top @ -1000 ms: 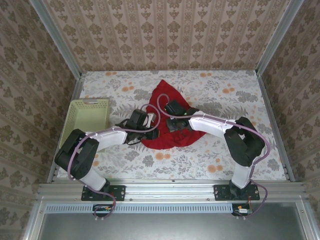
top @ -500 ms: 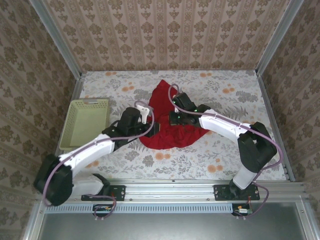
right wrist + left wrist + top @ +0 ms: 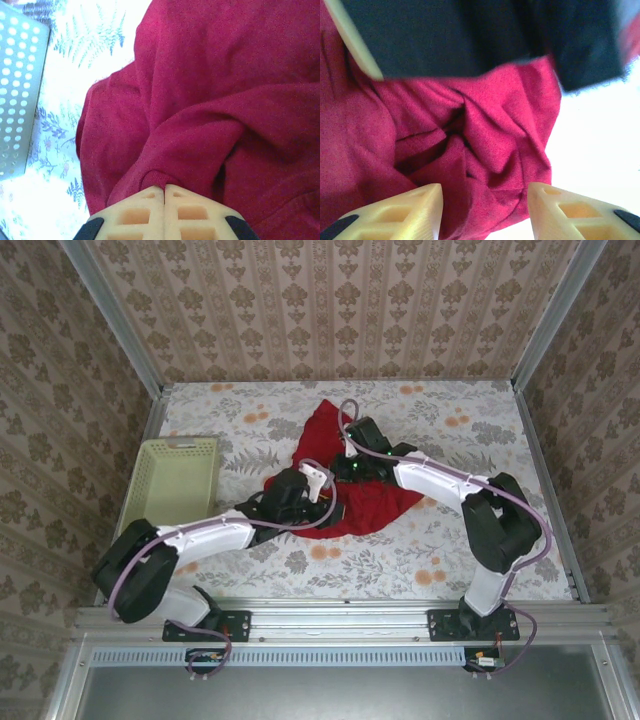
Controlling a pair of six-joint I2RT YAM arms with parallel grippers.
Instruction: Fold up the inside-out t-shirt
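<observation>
t-shirt [image 3: 318,430] middle hidden under left arm [image 3: 215,535] and right arm [image 3: 430,478], blurred dark shape [image 3: 470,35] — basket [image 3: 15,90] cropped

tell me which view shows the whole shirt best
Top external: the bunched shirt shows nearly whole on the table. Left wrist gives creases between the open left gripper; right wrist, a fold pinched by the right gripper.

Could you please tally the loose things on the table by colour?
Red: 1, the t-shirt
Pale green: 1, the basket
Total: 2
</observation>
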